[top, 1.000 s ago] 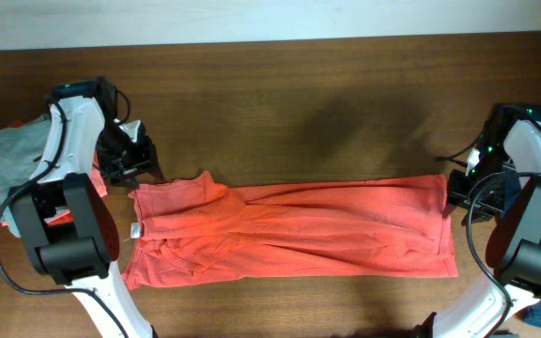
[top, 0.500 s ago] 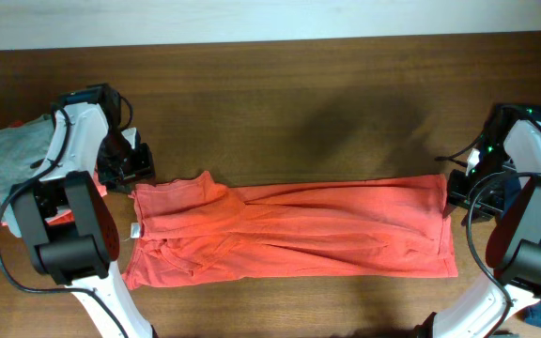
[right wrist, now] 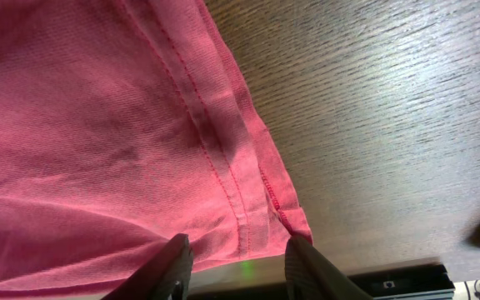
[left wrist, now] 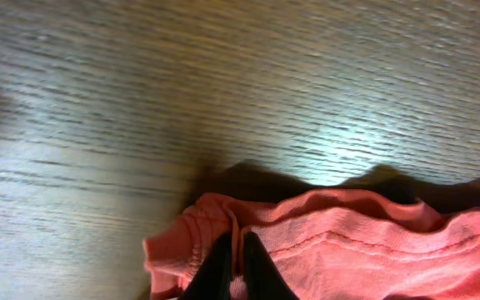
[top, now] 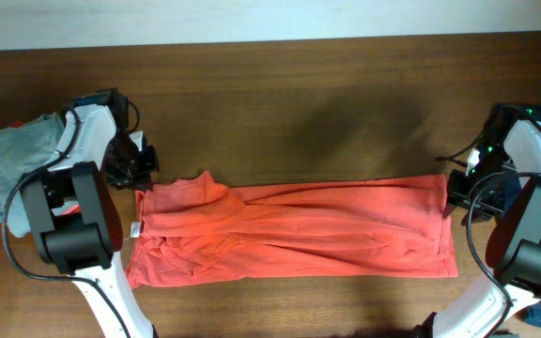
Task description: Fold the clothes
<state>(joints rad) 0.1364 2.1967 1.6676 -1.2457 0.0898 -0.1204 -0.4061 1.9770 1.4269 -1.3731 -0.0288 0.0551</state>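
The shirt (top: 289,230) lies flat on the bench (top: 280,103) as one long band. Its long axis runs from my left arm's side to my right arm's side, and the next move hangs on that axis. My left gripper (top: 137,175) sits at the shirt's far corner on the left end. In the left wrist view its fingers (left wrist: 252,268) are clenched together with a sliver of orange fabric pinched between them, so I read that end as held. My right gripper (top: 451,194) is at the opposite end, by the far corner of the hem (right wrist: 215,158). Its fingers (right wrist: 177,265) stand apart and straddle the hem's edge, with cloth running between them and not yet squeezed (the very tips are out of sight, so I can't rule out a light touch). Each arm has its own end, and neither is nearer the shirt's middle. I judge the coming step to be closing the right side, then carrying both far corners over to the shirt's near edge. The bunched folds near the left end may drag. A grey cloth (top: 12,150) lies beyond the shirt's left end, apart from it
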